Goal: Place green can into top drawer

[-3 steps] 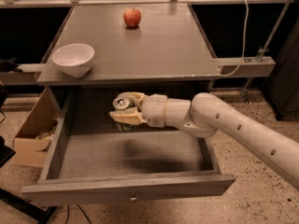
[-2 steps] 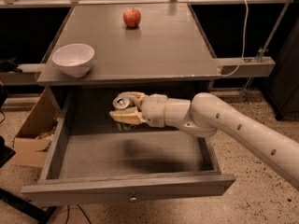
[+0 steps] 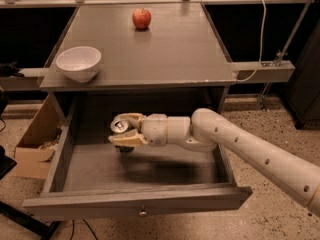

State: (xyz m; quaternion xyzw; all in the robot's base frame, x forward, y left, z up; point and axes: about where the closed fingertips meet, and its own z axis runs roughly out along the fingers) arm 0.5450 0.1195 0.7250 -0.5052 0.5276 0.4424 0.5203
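Note:
The top drawer (image 3: 135,201) is pulled wide open below the grey tabletop, its flat front panel with a small round knob facing me. My gripper (image 3: 125,129) reaches in from the right over the drawer's left rear part. Its pale fingers (image 3: 126,139) are shut on the green can (image 3: 120,127), whose silver top with pull tab shows between them and whose green base shows just below. The can hangs a little above the drawer floor, which shows the arm's shadow beneath.
A white bowl (image 3: 78,62) stands at the table's front left edge and a red apple (image 3: 141,18) at the back centre. A cardboard box (image 3: 35,144) sits on the floor left of the drawer. A white cable (image 3: 260,34) hangs at the right.

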